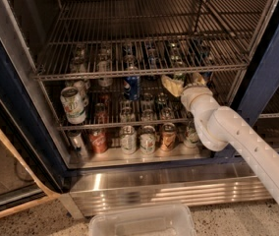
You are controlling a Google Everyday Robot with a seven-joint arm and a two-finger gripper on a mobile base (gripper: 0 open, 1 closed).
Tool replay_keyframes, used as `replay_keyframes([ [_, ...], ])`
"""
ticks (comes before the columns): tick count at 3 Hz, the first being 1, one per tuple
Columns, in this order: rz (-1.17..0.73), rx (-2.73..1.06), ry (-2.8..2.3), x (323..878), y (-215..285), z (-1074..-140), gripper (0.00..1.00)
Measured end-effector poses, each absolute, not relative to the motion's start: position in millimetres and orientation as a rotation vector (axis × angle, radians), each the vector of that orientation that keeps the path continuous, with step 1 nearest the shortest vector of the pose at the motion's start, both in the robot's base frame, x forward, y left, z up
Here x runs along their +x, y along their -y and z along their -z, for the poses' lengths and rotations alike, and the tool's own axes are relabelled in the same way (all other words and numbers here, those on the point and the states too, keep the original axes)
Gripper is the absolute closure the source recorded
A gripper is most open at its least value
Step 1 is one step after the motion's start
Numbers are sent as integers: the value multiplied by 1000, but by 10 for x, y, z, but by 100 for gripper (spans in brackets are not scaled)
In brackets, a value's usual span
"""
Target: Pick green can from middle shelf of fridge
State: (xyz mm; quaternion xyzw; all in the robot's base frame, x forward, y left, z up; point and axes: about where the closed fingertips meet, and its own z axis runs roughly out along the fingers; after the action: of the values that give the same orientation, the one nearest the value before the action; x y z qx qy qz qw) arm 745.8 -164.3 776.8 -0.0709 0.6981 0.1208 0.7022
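The fridge (272,58) stands open with its wire racks in view. My gripper (184,81) reaches in over the right part of the middle shelf (129,124), just under the front rail of the rack above. Its fingers are spread, a yellowish one (171,85) on the left. A small dark green can (181,76) shows between them, mostly hidden by the rail and the gripper. I cannot tell whether the fingers touch it. My white arm (237,136) comes in from the lower right.
On the middle shelf stand a white can with green print (73,104) at the left and a blue can (132,87) in the middle. Several cans (128,139) line the bottom shelf. A ribbed steel panel (169,186) and a clear plastic bin (144,220) lie below.
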Motion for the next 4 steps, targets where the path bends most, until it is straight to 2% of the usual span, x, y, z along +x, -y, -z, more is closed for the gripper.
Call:
replay_keyframes([
  [1, -284, -170, -1559, 7616, 1597, -7793, 21],
  [2, -299, -151, -1563, 7801, 1583, -7769, 25],
  [4, -291, -129, -1579, 7934, 1609, -7692, 26],
])
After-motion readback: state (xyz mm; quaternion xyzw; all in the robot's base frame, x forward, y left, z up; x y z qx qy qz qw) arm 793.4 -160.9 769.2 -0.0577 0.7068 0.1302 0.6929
